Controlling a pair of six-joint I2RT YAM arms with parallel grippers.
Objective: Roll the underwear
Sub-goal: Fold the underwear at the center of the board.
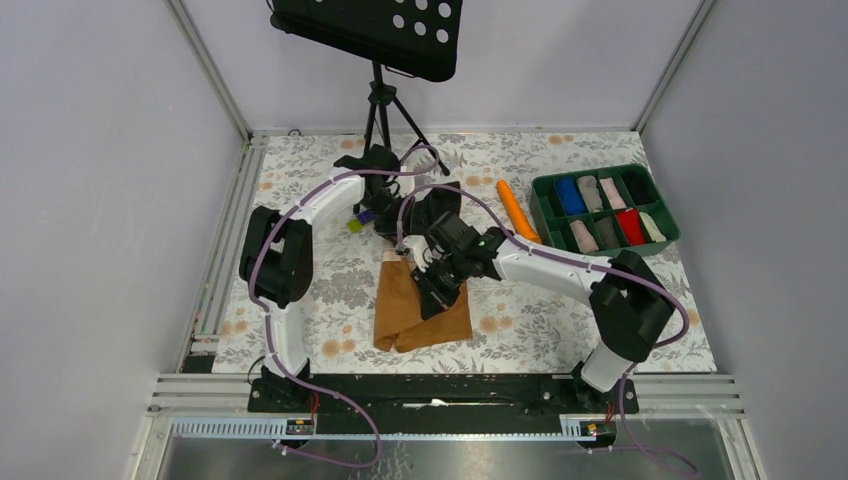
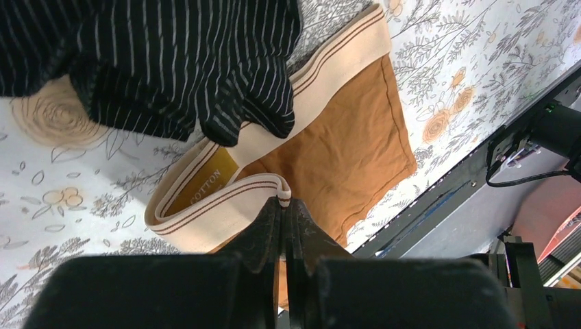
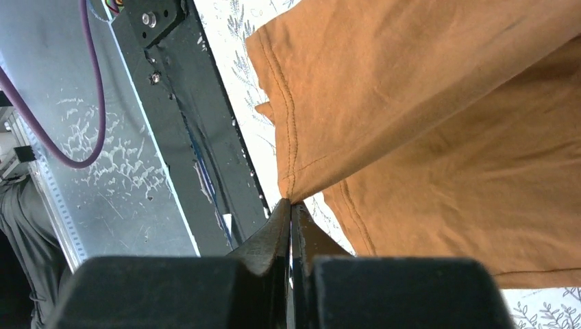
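The left end effector (image 2: 283,204) is clamped on the waistband (image 2: 322,75) of the underwear (image 2: 342,144), the right end effector (image 3: 291,205) on its hem (image 3: 286,120); I'd keep it taut and level.

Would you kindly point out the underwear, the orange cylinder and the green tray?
underwear (image 1: 418,325): top external view, bare brown fabric near its front edge.
orange cylinder (image 1: 517,211): top external view, its middle.
green tray (image 1: 663,205): top external view, its right wall.

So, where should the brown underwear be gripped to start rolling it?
Grip the underwear by its pale waistband, coming from the far end: the band gapes open as a loop there, so one layer fits between fingers. The left gripper pinches it so.
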